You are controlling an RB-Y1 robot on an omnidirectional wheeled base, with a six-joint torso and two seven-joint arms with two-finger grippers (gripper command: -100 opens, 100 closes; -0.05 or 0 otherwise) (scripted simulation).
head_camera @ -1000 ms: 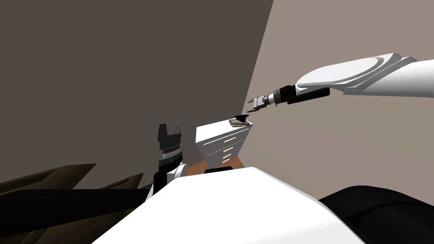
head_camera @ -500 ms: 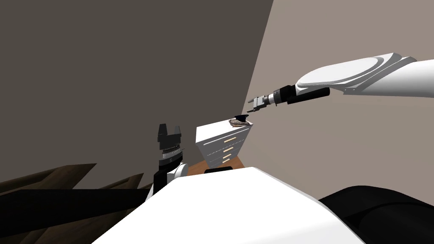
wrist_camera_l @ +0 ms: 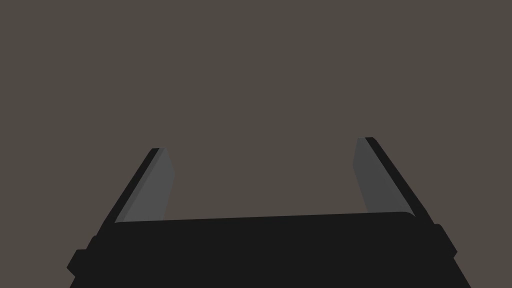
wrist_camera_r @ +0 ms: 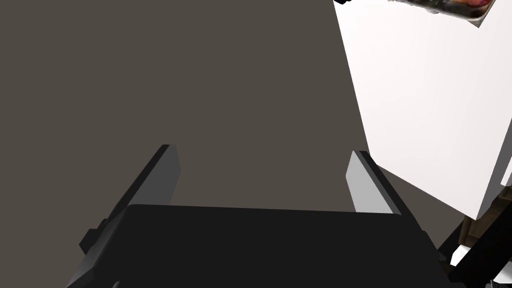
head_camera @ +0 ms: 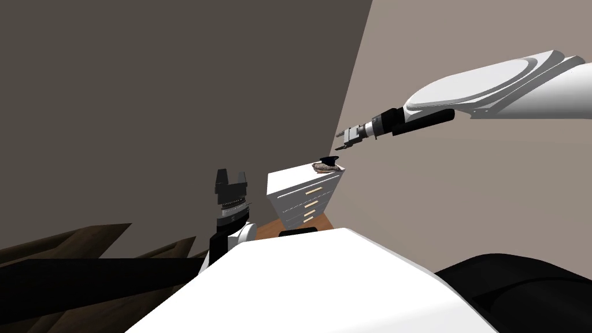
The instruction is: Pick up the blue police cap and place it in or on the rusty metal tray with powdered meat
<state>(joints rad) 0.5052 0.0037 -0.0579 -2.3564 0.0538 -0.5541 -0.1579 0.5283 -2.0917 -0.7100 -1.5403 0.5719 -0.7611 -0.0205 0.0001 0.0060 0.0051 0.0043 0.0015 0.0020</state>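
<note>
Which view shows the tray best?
Head view: the whole tray sits on the white dresser, dark cap on it. Right wrist view catches just its clipped rim. Left wrist view faces a plain dark wall.

Centre of head view, the dresser (head_camera: pixel 300 191): smooth matt white, flat-shaded. Its drawer handles (head_camera: pixel 313 191) are pale and wood-toned.
On its top, the tray (head_camera: pixel 325 167): mottled brown-grey, rough-looking. In the upper right corner of the right wrist view, its rim (wrist_camera_r: pixel 475 19) reads as dull metal.
The cap (head_camera: pixel 329 158): dark, matt; fabric can't be told.
Below the dresser, the floor (head_camera: pixel 272 229): warm orange wood.
Lower left, planks (head_camera: pixel 87 243): dark brown wood, grain faint.
Upper right, the right arm shell (head_camera: pixel 480 95): smooth white, slight sheen.
The left gripper (wrist_camera_l: pixel 262 144): fingers (wrist_camera_l: pixel 152 192) matt grey, body (wrist_camera_l: pixel 270 250) matt black.
The walls (head_camera: pixel 173 87): plain, matt.
</note>
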